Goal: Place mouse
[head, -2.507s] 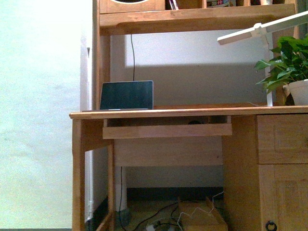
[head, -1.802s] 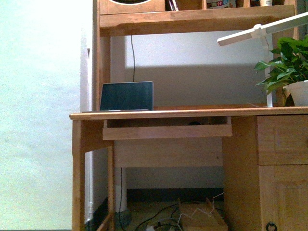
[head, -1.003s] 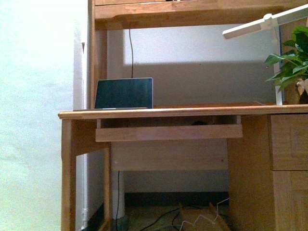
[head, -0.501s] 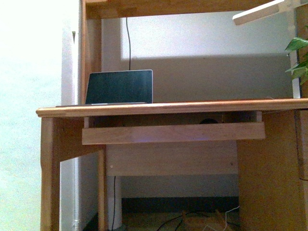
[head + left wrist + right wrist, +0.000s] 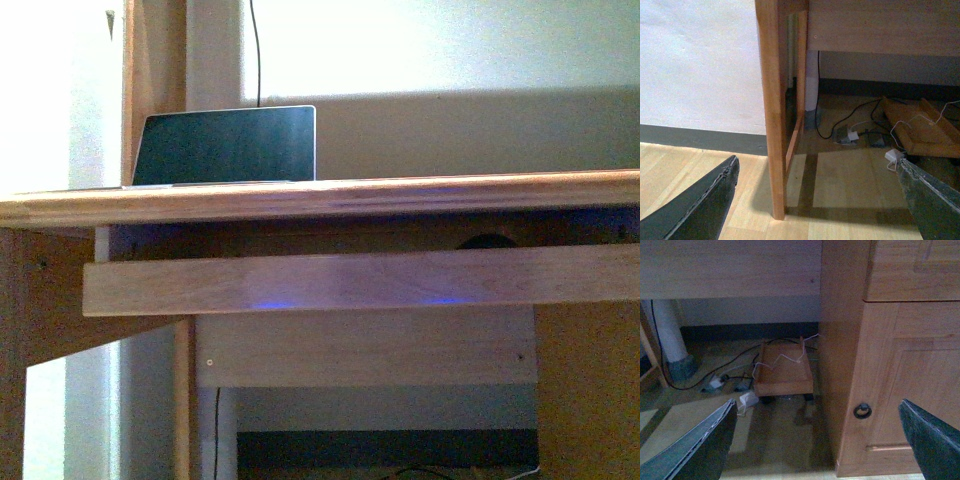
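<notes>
The mouse [image 5: 487, 240] shows only as a small dark rounded hump under the desktop [image 5: 320, 197], just above the pull-out tray's front rail [image 5: 350, 280]. Neither arm appears in the front view. In the left wrist view my left gripper [image 5: 817, 165] is open and holds nothing, low over the wood floor beside the desk's left leg [image 5: 771, 110]. My right gripper [image 5: 817, 405] is also open and holds nothing, low in front of the desk's cabinet door [image 5: 910, 380]. Both grippers are well below the mouse.
An open laptop [image 5: 225, 145] stands at the left on the desktop. Under the desk lie cables [image 5: 850, 132] and a low wooden cart [image 5: 782, 372]. The cabinet door has a dark ring pull [image 5: 862, 411].
The front view has closed in on the desk: desktop and tray now fill the frame, and the lamp, plant and upper shelf have left the view.
</notes>
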